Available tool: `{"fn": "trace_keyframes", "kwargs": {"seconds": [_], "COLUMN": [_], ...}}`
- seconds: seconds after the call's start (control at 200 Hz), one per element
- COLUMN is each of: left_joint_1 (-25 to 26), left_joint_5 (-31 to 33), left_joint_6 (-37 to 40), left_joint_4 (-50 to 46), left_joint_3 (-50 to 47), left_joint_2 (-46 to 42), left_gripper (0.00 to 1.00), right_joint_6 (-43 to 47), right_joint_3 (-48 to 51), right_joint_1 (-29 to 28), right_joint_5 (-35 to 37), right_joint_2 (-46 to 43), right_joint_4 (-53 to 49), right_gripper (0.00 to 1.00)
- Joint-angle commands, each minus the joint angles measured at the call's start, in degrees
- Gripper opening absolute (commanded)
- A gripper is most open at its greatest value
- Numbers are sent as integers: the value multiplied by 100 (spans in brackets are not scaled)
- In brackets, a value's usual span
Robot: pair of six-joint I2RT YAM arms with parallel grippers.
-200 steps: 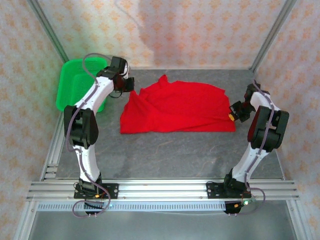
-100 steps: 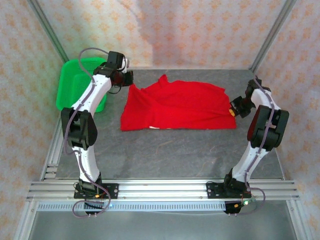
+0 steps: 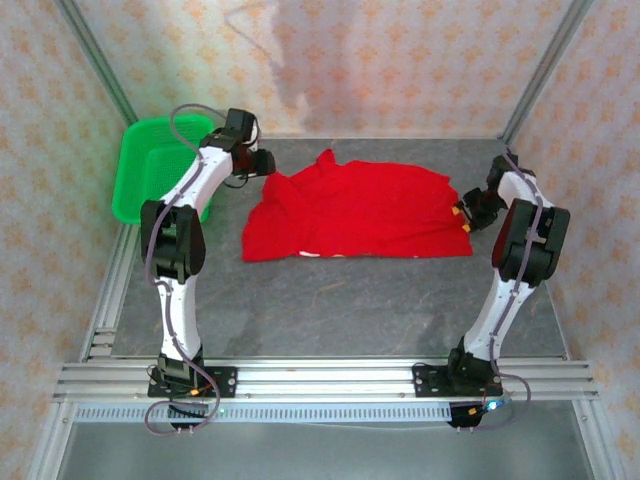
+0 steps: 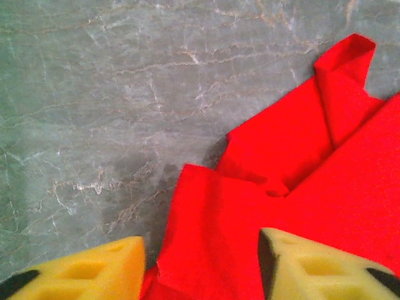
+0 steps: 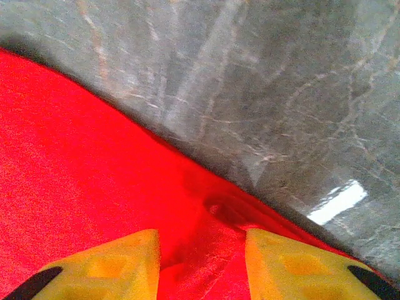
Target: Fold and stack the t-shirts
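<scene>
Both pairs of fingers parted since earlier frame: left gripper (image 3: 262,163) and right gripper (image 3: 463,213) spread over cloth corners. We see t-shirt (image 3: 360,215) lying mid-table (image 3: 330,310) (rumpled at left); we judge folding barely begun.

Both wrist views — yellow fingers (image 4: 100,269) and red t-shirt (image 4: 300,187) cut off at the frame edges

Green basket (image 3: 130,180) at the corner of a grey table (image 3: 340,300).
It sits far left beside the patterned wall (image 3: 400,60); aluminium rails (image 3: 330,378) cross the near edge.
</scene>
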State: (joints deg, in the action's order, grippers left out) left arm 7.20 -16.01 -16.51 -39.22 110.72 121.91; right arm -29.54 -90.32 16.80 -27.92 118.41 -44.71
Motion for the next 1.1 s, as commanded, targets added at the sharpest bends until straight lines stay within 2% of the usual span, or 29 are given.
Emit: {"fn": "trace_keyframes", "kwargs": {"seconds": [0.0,0.1,0.275,0.385,0.465,0.575,0.701,0.911,1.096], "left_joint_1": [-63,-69,-66,-69,-69,-65,-63,-62,-48], "left_joint_5": [-9,-232,-286,-474,-523,-765,-877,-790,-543], "left_joint_6": [-551,-952,-1381,-1665,-1785,-2107,-2341,-2491,-2484], "left_joint_4": [17,61,-315,45,356,1147,1633,2097,1988], "left_joint_3": [390,-204,-1941,-3321,-4000,-4627,-4885,-5034,-4999], "left_joint_2": [-421,-1054,-2291,-2854,-3041,-3060,-2732,-2193,-1805], "left_gripper": [67,74,77,77,76,76,74,70,59], "right_joint_6": [326,592,546,464,392,342,260,6,-111], "right_joint_3": [-67,360,1853,2729,3156,3288,3277,3115,2894], "right_joint_1": [-18,-10,-10,-10,-10,-15,-4,-14,-13], "right_joint_5": [116,151,-11,-55,-187,-198,-48,-15,208], "right_joint_2": [-710,-1307,-2403,-2952,-3017,-2742,-2362,-1722,-1417], "right_joint_4": [-39,-304,-194,82,358,576,962,1503,1588], "right_gripper": [60,68,74,76,76,74,72,66,58]}}
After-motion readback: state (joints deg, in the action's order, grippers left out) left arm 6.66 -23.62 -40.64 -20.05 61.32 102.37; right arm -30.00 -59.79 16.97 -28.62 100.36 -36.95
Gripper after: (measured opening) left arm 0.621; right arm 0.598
